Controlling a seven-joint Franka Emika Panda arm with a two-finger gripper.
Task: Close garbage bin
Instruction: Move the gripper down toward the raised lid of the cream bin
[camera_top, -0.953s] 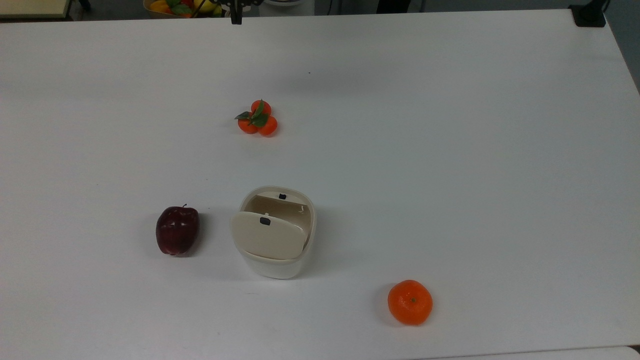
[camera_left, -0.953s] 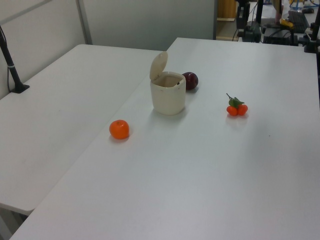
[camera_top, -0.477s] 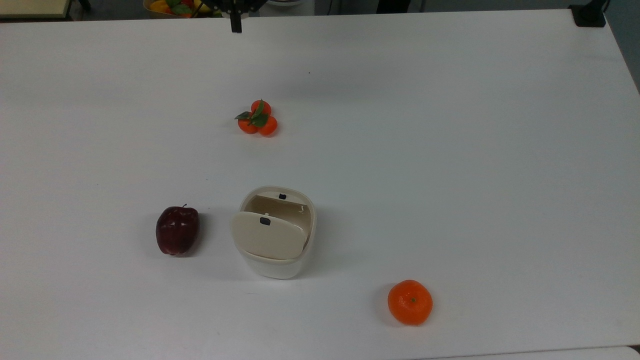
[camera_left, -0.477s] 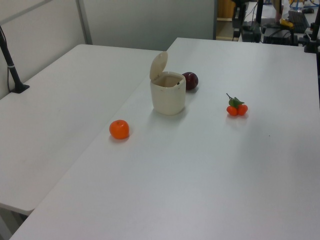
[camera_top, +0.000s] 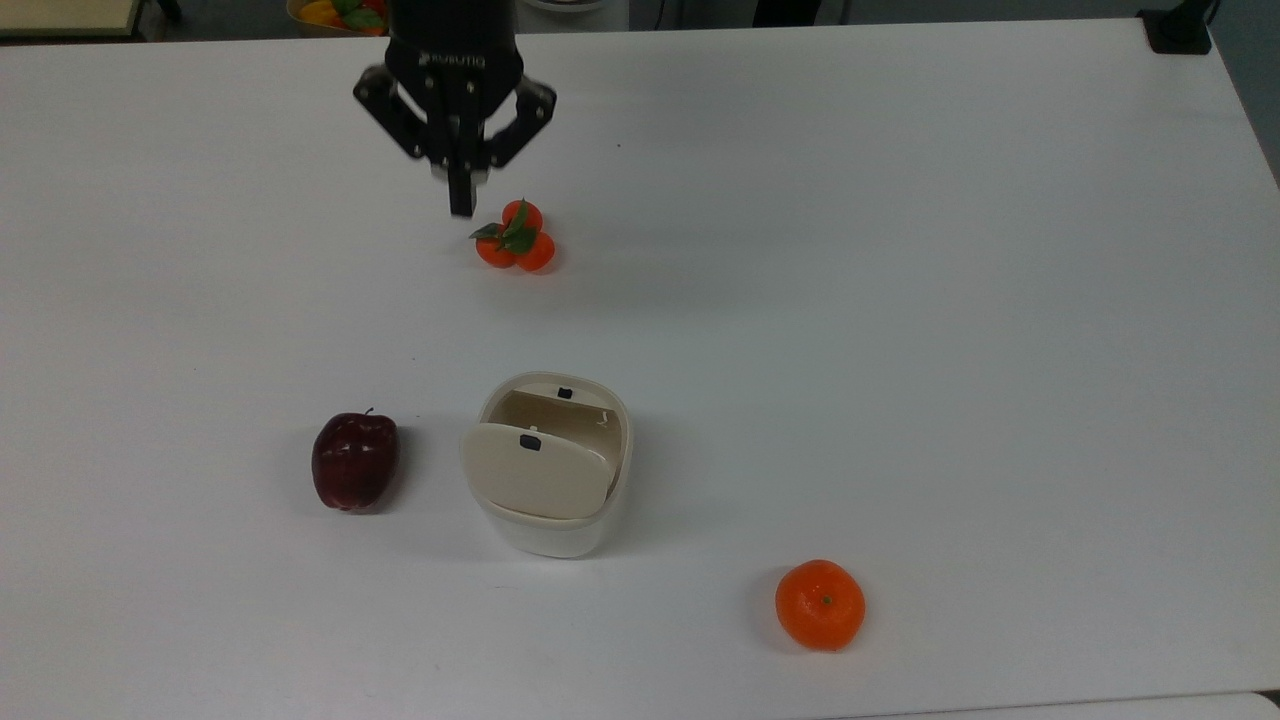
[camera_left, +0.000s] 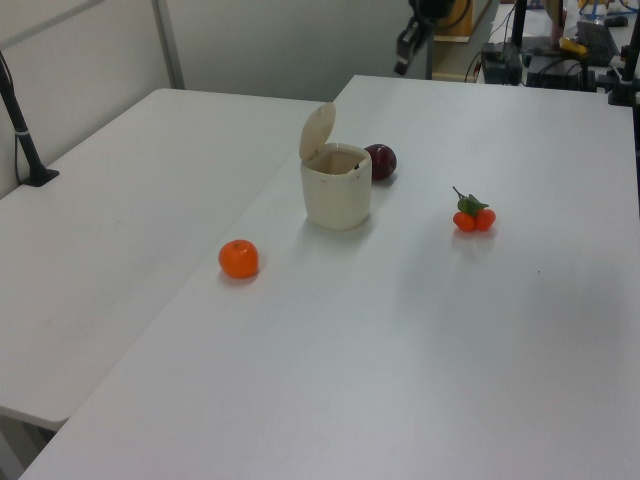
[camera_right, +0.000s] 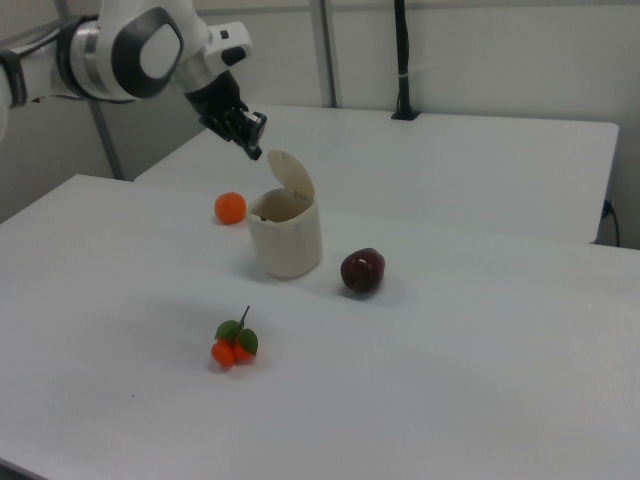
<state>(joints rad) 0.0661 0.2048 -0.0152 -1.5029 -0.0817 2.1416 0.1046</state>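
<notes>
Near mid-table (camera_top: 900, 300), a bit toward the top view's bottom edge, sits the garbage bin (camera_top: 556, 520): cream tub w/ beige lid (camera_top: 535, 470) hinged up, interior exposed. Small black tab on the lid's outer face and another on the far inner rim. From the left view the lid (camera_left: 317, 130) stands nearly upright off the bin (camera_left: 336, 190); same in the right view, lid (camera_right: 291, 176) raised over the tub (camera_right: 285, 236).

Dark red apple (camera_top: 354, 461) lies just beside the bin on the top view's left, not touching. Orange (camera_top: 820, 604) sits apart, toward the top view's lower right. Cluster of small orange fruits w/ green leaves (camera_top: 516, 237) lies well apart from the bin, toward the top view's upper edge.

Gripper (camera_top: 460, 200) hangs above the table near that cluster, on the top view's left of it, pointing down, well away from the bin. Jaws appear pressed together, nothing held between them. In the right view the gripper (camera_right: 252, 141) is up in the air, close to the raised lid's top edge but apart from it, w/ the white arm (camera_right: 130, 50) coming in from the right view's left.
</notes>
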